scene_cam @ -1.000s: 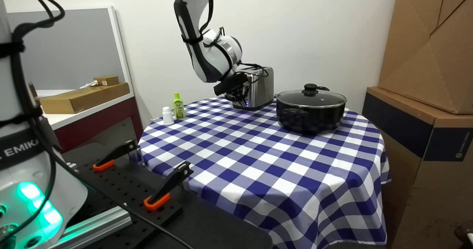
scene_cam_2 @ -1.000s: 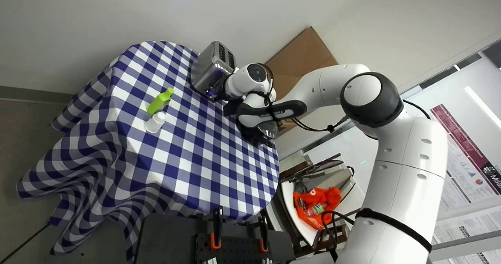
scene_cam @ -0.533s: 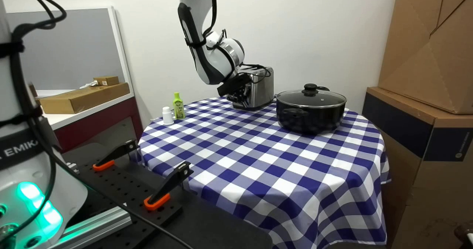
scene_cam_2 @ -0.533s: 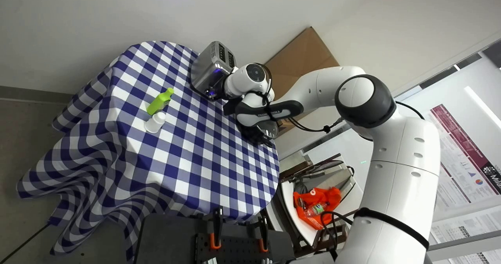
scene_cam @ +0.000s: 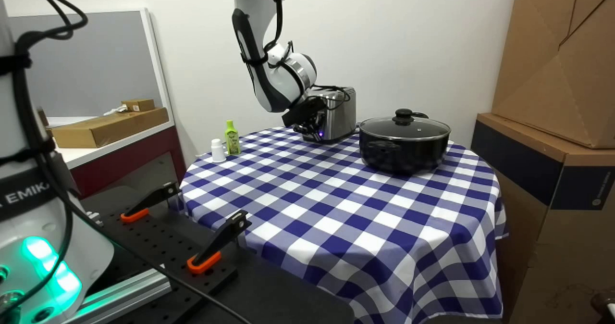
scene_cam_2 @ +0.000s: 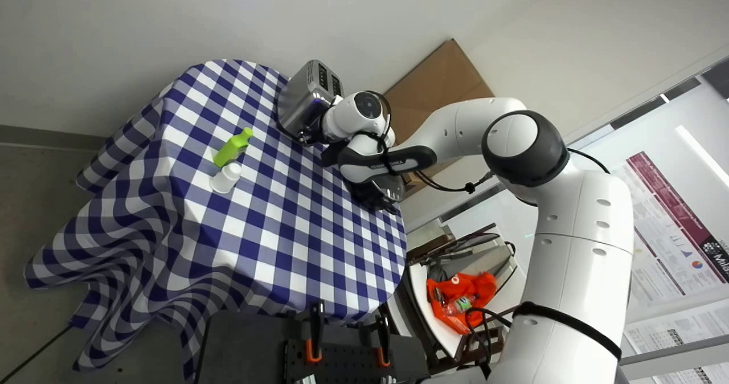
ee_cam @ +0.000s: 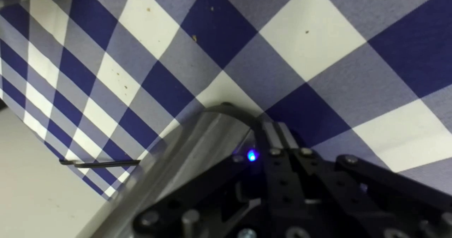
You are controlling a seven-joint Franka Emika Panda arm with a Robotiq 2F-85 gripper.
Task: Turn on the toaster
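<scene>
1. The gripper [ee_cam: 280, 135] is beside the toaster [scene_cam: 342, 116], jaws together on nothing; contact unclear
2. The toaster stands upright on the cloth [scene_cam: 331, 189], near the wall [scene_cam: 408, 40]
3. The pot [scene_cam: 406, 153] stands near it

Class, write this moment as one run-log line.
task: turn on toaster | fingers: shut, beside toaster, contact unclear | blue light: lit | toaster on: unclear | pot: lidded

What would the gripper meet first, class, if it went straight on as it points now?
The gripper would probably meet the tablecloth, close beside the toaster; depth is hard to judge.
</scene>
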